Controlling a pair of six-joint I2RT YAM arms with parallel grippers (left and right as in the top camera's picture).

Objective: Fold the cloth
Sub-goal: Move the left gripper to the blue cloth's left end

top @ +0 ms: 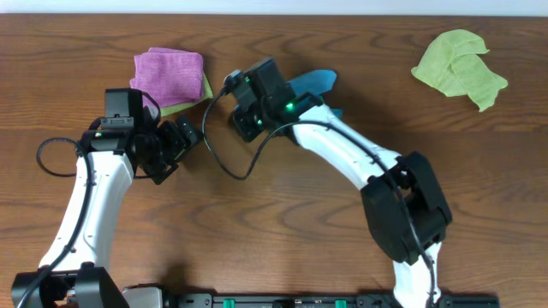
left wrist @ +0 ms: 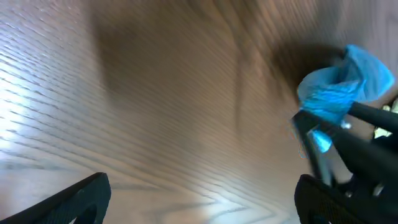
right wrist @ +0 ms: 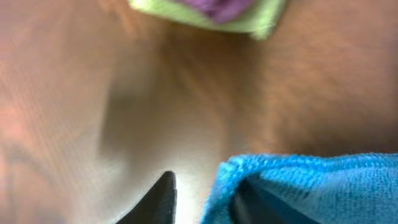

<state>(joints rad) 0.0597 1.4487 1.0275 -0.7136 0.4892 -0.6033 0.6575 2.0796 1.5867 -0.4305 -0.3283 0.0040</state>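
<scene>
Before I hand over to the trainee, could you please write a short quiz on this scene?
1. True or false: the purple cloth lies on a yellow-green cloth.
2. Which end effector holds the blue cloth: A left, B right, C neither?
3. How many yellow-green cloths show overhead?
Key: 1 true; 2 B, the right end effector; 3 two, with the crumpled yellow-green cloth at far right.
</scene>
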